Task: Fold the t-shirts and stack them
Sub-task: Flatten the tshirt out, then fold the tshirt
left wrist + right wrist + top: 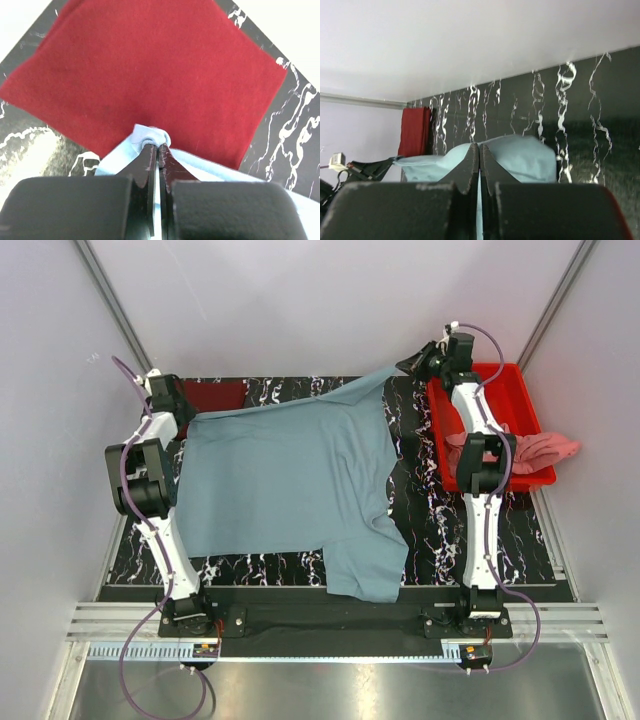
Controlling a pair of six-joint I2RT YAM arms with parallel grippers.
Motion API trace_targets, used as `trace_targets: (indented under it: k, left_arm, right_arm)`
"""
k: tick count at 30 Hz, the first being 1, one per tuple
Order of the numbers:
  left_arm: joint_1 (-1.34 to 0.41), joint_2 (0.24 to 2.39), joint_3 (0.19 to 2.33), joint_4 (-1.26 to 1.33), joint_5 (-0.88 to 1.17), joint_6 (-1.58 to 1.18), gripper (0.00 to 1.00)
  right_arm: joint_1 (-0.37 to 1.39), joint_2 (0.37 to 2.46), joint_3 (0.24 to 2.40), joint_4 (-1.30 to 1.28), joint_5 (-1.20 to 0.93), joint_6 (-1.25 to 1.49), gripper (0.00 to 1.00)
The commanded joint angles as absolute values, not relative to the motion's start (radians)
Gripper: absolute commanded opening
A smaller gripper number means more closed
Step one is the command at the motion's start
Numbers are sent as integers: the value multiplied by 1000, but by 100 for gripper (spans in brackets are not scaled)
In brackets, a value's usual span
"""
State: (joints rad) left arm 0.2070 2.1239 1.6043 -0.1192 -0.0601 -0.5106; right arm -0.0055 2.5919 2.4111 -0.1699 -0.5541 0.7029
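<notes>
- Three shirts are in view; the grey-blue shirt [290, 490] is the one being handled, lying spread open across the middle of the black marbled table [440, 530].
- Most of it lies flat. One sleeve reaches towards the near edge of the table, and a far corner is drawn out to a point towards the far right.
- The left gripper [157, 146] is clamped on a small bunch of the grey-blue shirt at its far left corner, jaws pressed together with pale cloth puffing out just past the tips.
- The right gripper [479, 146] pinches the drawn-out far right corner the same way, jaws closed and blue cloth showing on either side of them.
- The maroon shirt [160, 70] lies as a flat rectangle at the far left corner of the table. The pinched corner of the grey-blue shirt sits at its near edge, and the wrist view shows the blue cloth overlapping it slightly.
- The pink shirt [545, 448] lies crumpled in the near end of a red tray [510, 390], part of it hanging over the tray's right rim.
- The tray sits along the right side of the table, just beside the right arm and apart from the grey-blue shirt.
- The two arms reach from their bases at the near edge to the far corners, one on each side of the spread shirt.
</notes>
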Motion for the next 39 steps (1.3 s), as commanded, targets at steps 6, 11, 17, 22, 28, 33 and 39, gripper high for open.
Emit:
trace_targets:
  k: [6,11,17,22,28,33,39]
  left_arm:
    - [230,2017,1612,-211,-12,-531,0]
    - [255,1971,1611,-261,127,-574,17]
    - [261,1896,1525,-239,183,-637,32]
    - [268,1885,1511,-256,195,-667,55]
    - [265,1904,1560,-474,103,-763,64]
    - [267,1919,1511,-410,130,-842,66]
    - [281,1996,1612,-423,101,-928,61]
  right_arm:
    - [-6,2373,2293,-253,-600,719,0]
    - [-6,2294,2191,-291,-640,695,0]
    - [-5,2237,2094,-295,-693,709,0]
    - [-6,2203,2016,-275,-710,723,1]
    - [-5,2204,2002,-279,-719,726,2]
    - [-5,2183,1974,-282,-719,703,2]
    - [-5,2180,1957,-290,-715,690,1]
